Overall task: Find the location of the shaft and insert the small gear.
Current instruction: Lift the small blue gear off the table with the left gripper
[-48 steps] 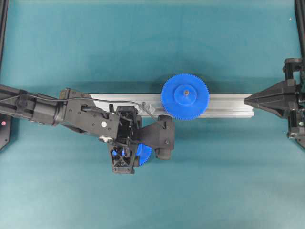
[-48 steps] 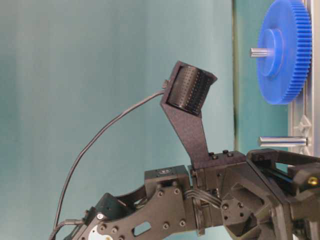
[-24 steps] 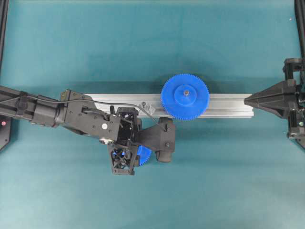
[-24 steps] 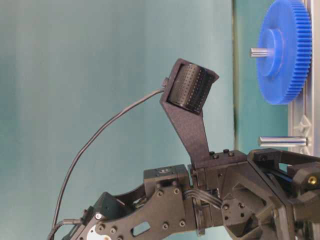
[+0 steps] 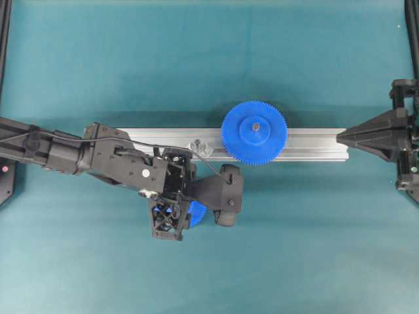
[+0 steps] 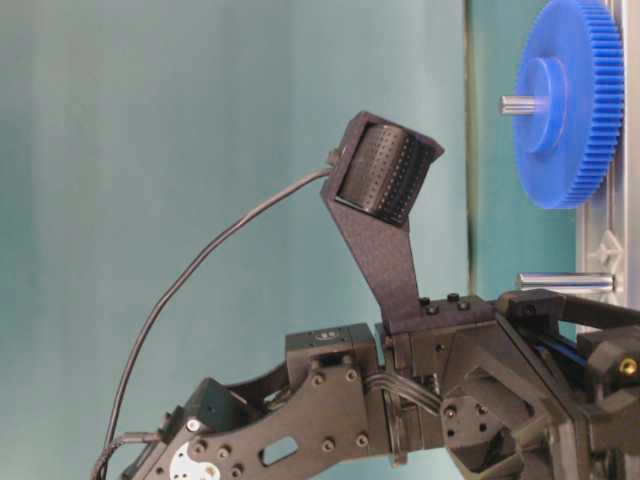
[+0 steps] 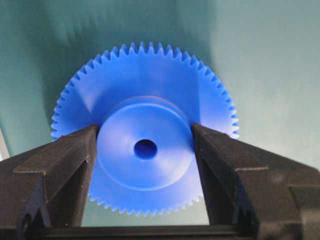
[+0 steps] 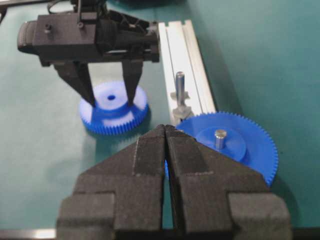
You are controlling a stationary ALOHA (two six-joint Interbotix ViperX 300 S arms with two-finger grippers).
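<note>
The small gear (image 7: 125, 155), bright blue with a raised hub and dark centre hole, is held just above the teal table, below the rail in the overhead view (image 5: 199, 212). My left gripper (image 7: 145, 132) reaches down over it, and both fingers (image 8: 85, 92) press against opposite sides of the hub. The shaft (image 8: 179, 82) is a silvery pin standing upright on the aluminium rail (image 5: 308, 140), just behind the left gripper (image 5: 175, 212). It shows again (image 6: 565, 282) in the table-level view. My right gripper (image 8: 165, 127) is shut and empty at the rail's right end (image 5: 339, 136).
A larger blue gear (image 5: 254, 133) sits on its own grey pin (image 8: 219, 136) on the rail, right of the shaft. The left arm's camera mount (image 6: 385, 180) rises above the wrist. Black frame posts (image 5: 5, 39) stand at the table's left and right edges.
The left arm has settled slightly lower and its fingers have drawn in a little against the hub. The small gear has shifted slightly with the left gripper. The right arm has not moved.
</note>
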